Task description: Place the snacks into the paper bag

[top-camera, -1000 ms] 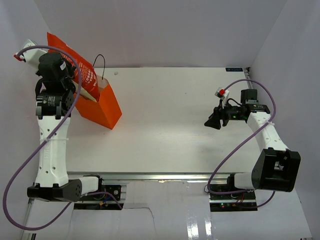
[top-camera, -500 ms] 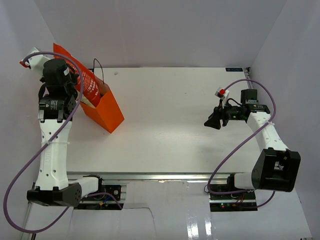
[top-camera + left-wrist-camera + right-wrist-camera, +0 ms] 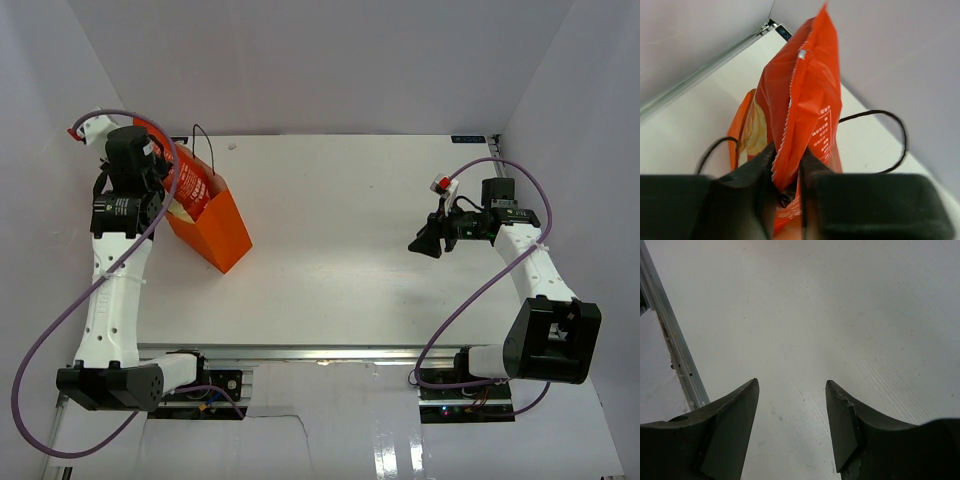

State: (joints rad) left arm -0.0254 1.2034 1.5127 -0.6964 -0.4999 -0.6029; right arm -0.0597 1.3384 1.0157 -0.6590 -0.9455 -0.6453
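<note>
Crisp packet (image 3: 810, 95) clenched in left hand (image 3: 787, 175), partway down into paper bag (image 3: 222, 225); right hand (image 3: 792, 385) spread apart, hanging over bench (image 3: 840, 305)

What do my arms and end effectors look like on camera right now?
Both have white links and black joint housings; a purple cable loops along each, with a red-and-white tag near the wrist. The left end effector and right end effector have two dark, wedge-shaped fingers.

Left fingers (image 3: 747, 192) together, right fingers (image 3: 727, 432) apart
</note>
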